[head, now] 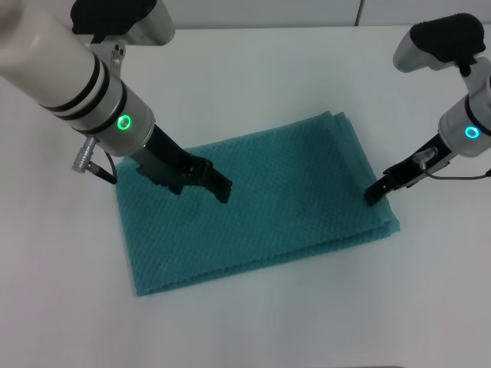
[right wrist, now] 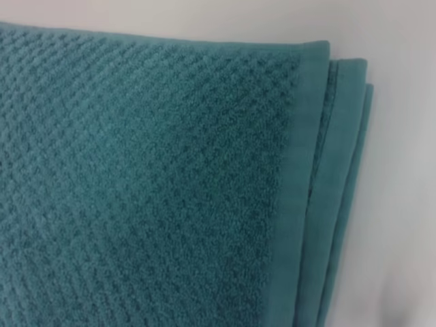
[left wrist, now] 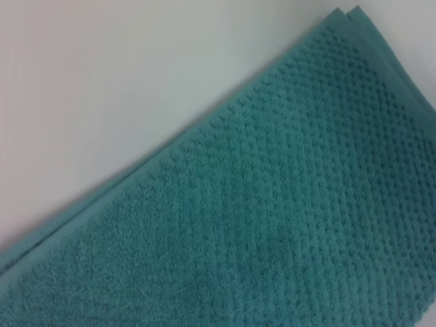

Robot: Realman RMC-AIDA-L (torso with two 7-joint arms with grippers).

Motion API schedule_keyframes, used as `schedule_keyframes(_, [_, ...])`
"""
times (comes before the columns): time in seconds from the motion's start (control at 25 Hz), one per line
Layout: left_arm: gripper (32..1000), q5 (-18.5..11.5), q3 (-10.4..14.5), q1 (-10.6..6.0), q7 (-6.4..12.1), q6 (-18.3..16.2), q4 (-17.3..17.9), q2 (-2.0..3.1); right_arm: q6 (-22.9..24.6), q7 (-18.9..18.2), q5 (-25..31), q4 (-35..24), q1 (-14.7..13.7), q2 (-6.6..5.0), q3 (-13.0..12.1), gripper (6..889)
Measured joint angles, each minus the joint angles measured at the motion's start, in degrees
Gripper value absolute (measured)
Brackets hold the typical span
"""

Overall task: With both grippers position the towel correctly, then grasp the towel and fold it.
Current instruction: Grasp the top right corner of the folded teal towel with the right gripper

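Towel (head: pixel 261 203): teal waffle cloth, already folded into layers, lies flat on white table (head: pixel 253 69), turned at a slant; long edges run from near-left up toward far-right.
Towel edges: right short end shows stacked hems, layers slightly stepped, clear in right wrist view (right wrist: pixel 320 191). Far long edge runs straight w/ thin lower layer peeking out, per left wrist view (left wrist: pixel 204 129). Near-right corner sticks out a bit past upper layer.
Left gripper (head: pixel 219 184): over left part of towel, tips pointing down toward cloth middle; fingers are wide open, holding nothing. Can't tell if touching cloth.
Right gripper (head: pixel 374 193): at towel's right short edge, tip low at the hem. Opening: can't tell. No cloth visibly lifted.
Room: bare table on all sides of towel; wide strip at far side & near side, also at left beside arm cable.
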Motion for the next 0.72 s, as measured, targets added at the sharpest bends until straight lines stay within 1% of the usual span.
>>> schedule_keyframes(0.28, [880, -0.1, 0.1, -0.02, 0.0, -0.2, 0.0, 0.0, 1.5, 0.0, 0.0, 0.2, -0.7, 0.31, 0.1, 855])
schedule_keyframes(0.52, [880, -1.1, 1.4, -0.05, 0.0, -1.0, 0.0, -0.05, 2.7, 0.0, 0.2, 1.1, -1.1, 0.32, 0.1, 856])
schedule_keyframes(0.72, [880, -1.3, 1.6, -0.08, 0.0, -1.1, 0.0, -0.08, 3.0, -0.2, 0.4, 1.5, -1.1, 0.32, 0.1, 856])
